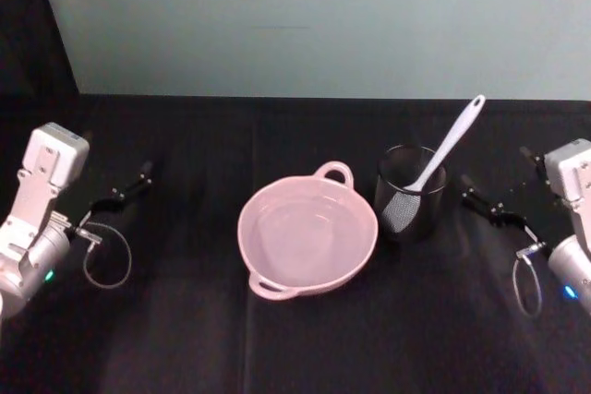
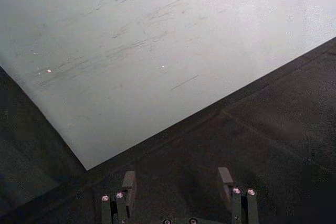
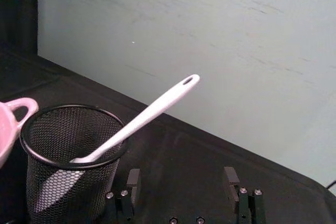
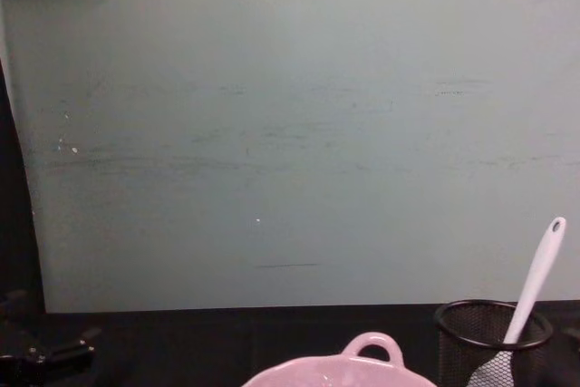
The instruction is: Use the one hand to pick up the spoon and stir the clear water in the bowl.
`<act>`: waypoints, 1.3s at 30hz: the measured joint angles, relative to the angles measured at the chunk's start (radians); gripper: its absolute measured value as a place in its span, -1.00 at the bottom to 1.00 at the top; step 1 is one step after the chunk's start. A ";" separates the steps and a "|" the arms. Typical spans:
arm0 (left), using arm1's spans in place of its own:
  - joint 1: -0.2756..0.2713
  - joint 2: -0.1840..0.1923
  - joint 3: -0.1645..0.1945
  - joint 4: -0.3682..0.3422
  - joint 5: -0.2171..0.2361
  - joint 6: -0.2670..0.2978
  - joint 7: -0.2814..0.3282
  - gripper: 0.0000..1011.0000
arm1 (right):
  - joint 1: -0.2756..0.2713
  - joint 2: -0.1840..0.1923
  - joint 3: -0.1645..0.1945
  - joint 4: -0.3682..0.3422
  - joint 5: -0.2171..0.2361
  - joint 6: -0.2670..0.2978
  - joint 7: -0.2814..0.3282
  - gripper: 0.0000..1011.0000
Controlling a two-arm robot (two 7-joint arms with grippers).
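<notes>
The head of the spoon (image 3: 142, 119) is veiled by the mesh cup (image 3: 63, 187); in the chest view the bowl (image 4: 335, 372) is cut off by the lower edge, its water hidden.

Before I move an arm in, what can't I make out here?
Spoon head: veiled by the mesh cup's wall, head and right wrist views.
Bowl: cut off by the chest view's bottom edge.
Water level: too clear to read, head view.
Left gripper, right gripper: open; bodies cut off, wrist views.
</notes>
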 joint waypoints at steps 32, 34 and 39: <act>0.000 0.000 0.000 0.000 0.000 0.000 0.000 1.00 | 0.059 -0.206 0.189 0.073 0.525 0.120 0.325 0.98; 0.000 0.000 0.000 0.000 0.000 0.000 0.000 1.00 | 0.073 -0.219 0.199 0.088 0.545 0.140 0.335 0.98; 0.000 0.000 0.000 0.000 0.000 0.000 0.000 1.00 | 0.089 -0.239 0.219 0.107 0.594 0.165 0.353 0.79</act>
